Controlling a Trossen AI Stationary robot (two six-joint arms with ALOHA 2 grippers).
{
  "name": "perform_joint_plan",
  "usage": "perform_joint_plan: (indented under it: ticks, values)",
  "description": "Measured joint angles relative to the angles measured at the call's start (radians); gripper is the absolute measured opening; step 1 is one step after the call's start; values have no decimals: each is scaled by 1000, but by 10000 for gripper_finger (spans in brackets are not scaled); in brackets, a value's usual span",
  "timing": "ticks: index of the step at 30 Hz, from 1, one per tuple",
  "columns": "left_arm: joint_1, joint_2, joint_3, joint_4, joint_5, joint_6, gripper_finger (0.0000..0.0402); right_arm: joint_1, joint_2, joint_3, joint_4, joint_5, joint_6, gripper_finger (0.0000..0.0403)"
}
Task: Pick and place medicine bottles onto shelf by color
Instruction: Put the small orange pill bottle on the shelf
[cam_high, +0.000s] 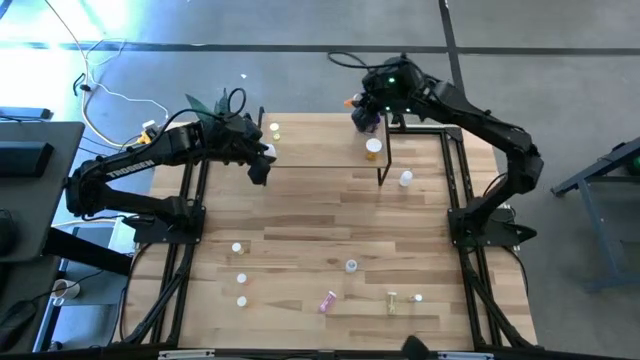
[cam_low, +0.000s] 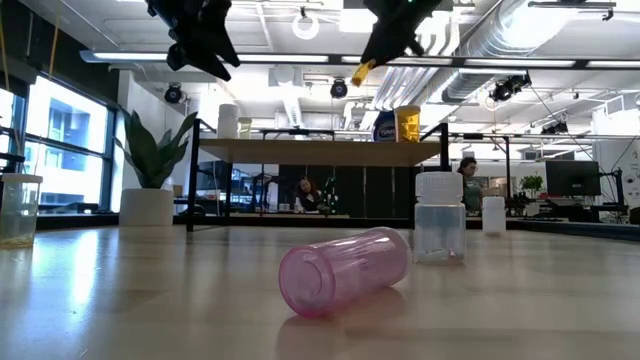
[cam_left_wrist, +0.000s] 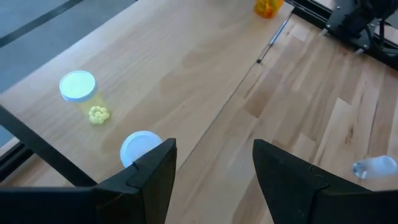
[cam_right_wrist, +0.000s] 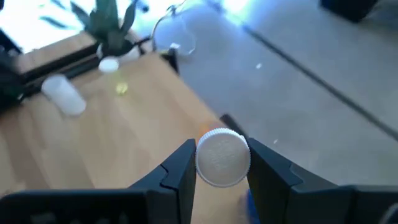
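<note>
Wood-plank tabletop carries the raised light-wood shelf at its far edge; the right gripper hangs above the shelf's right end, fingers clamped on a white-capped orange bottle, long axis slanted, cap toward the wrist. Left gripper hovers over the shelf's left end, jaws apart and empty, near two white-capped bottles. Smooth round plastic bottles lie scattered on the near table, including a translucent pink one on its side.

Bottle body hidden under own white cap, right gripper fingers; blue item beneath mostly hidden; far-end bottles blurred.
</note>
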Motion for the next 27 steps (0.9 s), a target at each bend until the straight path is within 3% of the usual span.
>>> perform_joint_plan:
  ticks: [8, 27]
  values:
    - [0, 0, 0, 0, -17, -24, 200, 3, 85, 0, -134, -94, 0, 110]
    - [0, 0, 0, 0, -26, -28, 200, 3, 131, -2, -351, -81, -27, 110]
